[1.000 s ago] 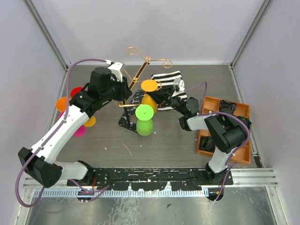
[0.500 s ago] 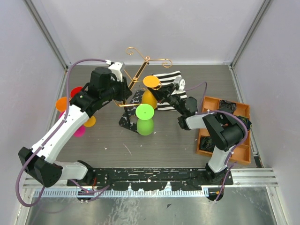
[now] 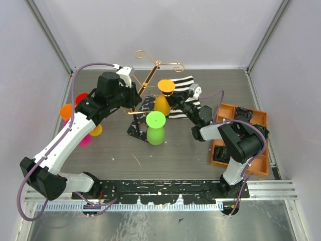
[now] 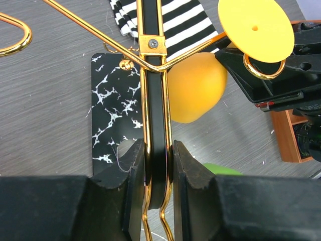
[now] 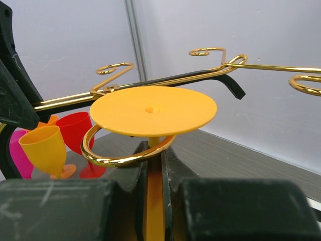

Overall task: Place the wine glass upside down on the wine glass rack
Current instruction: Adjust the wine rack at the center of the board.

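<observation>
Nearest you, a green glass [image 3: 156, 119] sits inverted at the rack's near side. Whether it hangs or stands cannot be told from here, so give it room.

Your left hand [image 4: 159, 165] is clamped on the upright post of the wine glass rack [image 4: 152, 75], steadying it over its marbled base [image 4: 113, 100]. Your right hand [image 5: 154, 170] is clamped on the stem of the orange wine glass [image 5: 153, 110]. The glass is upside down, its stem inside a scroll loop [image 5: 108, 158] at an arm's end and its foot just above the wire.

The step in hand looks like sliding the stem level into place in the loop. Then ease straight down until the foot rests on the loop, then part the fingers slowly and draw back level.

Open room lies near and right over the tabletop, short of the orange tray [image 3: 228, 106]. Farther off, the striped cloth [image 3: 180, 81] and back wall [image 3: 200, 30] close in.
</observation>
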Action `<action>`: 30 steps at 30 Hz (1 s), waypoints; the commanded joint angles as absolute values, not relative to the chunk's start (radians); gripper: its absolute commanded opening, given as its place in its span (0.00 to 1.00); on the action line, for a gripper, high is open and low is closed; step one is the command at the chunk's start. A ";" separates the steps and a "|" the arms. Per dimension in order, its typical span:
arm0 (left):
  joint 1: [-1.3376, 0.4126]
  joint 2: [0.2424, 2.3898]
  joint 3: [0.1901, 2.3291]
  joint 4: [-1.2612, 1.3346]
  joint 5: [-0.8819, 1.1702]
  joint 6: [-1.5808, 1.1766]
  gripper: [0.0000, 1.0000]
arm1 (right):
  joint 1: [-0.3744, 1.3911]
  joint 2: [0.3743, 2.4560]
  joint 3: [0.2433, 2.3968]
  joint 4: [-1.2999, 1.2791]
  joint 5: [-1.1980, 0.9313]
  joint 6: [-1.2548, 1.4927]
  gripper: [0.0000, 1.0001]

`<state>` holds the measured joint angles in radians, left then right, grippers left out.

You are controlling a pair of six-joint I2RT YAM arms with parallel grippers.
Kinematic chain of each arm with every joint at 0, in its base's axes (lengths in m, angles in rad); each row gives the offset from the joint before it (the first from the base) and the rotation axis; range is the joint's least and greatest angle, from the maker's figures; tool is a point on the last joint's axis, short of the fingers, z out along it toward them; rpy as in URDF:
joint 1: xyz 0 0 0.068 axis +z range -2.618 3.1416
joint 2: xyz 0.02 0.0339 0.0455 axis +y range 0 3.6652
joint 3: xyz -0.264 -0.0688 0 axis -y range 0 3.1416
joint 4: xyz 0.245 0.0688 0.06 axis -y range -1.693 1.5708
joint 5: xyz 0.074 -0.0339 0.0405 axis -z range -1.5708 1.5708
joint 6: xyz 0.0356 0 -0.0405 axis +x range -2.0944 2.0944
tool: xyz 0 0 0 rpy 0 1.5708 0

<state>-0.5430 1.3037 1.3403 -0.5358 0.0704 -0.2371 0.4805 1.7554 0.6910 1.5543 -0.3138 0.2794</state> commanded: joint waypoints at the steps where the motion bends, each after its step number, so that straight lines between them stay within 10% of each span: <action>1: -0.538 1.314 1.345 -0.525 0.083 -0.220 0.25 | 0.469 1.721 0.652 1.695 -0.238 0.237 0.01; 30: -0.538 1.320 1.348 -0.530 0.086 -0.219 0.25 | 0.469 1.622 0.587 1.683 -0.442 0.217 0.02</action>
